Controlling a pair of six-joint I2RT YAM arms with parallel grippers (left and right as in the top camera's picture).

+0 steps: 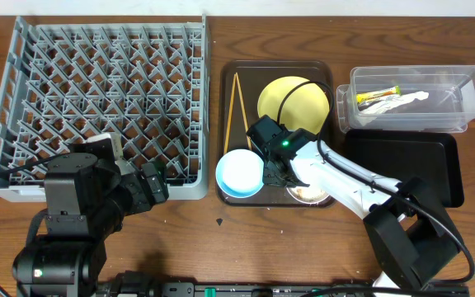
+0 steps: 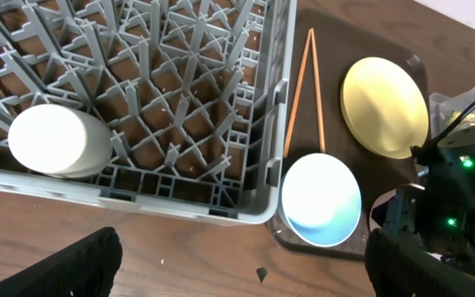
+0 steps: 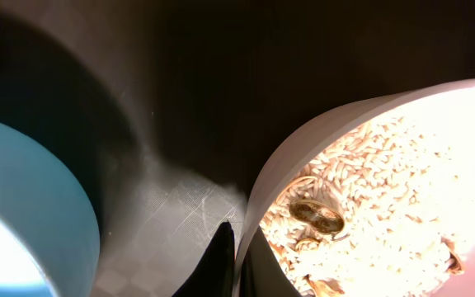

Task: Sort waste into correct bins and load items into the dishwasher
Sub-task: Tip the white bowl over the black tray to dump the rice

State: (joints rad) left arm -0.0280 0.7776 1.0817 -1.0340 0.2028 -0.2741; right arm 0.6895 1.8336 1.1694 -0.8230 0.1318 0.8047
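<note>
**Right hand pinching the white bowl's rim; left hand waiting wide**

My right wrist view tells me what the overhead cannot. The right hand point(image 3: 237, 247) is narrow, one finger point(image 3: 221, 260) outside and one inside the rim of the white bowl point(image 3: 320, 124), gripping it. Rice scraps point(image 3: 386, 190) fill that bowl. From overhead my own arm covers most of it, at 5 o'clock on the brown tray point(image 1: 250, 107).

The left wrist view shows the left hand point(image 2: 237, 272) spread wide and holding nothing, above the bare surface point(image 2: 180, 256) at the rack's near edge. It also shows a white cup point(image 2: 56, 140) on its side in the dish rack point(image 1: 200, 107), which is barely visible from overhead.

On the tray, the blue bowl point(image 1: 239, 173) sits at 7 o'clock, close beside the white one. The chopsticks point(image 1: 237, 115) lie at 10 o'clock and the yellow plate point(image 1: 312, 103) at 1 o'clock, under my cable.

At 2 o'clock the clear tub point(image 1: 468, 91) holds the snack wrapper point(image 1: 378, 96) and the white wrapper point(image 1: 402, 101). The black tray point(image 1: 402, 161) lies at 4 o'clock.
</note>
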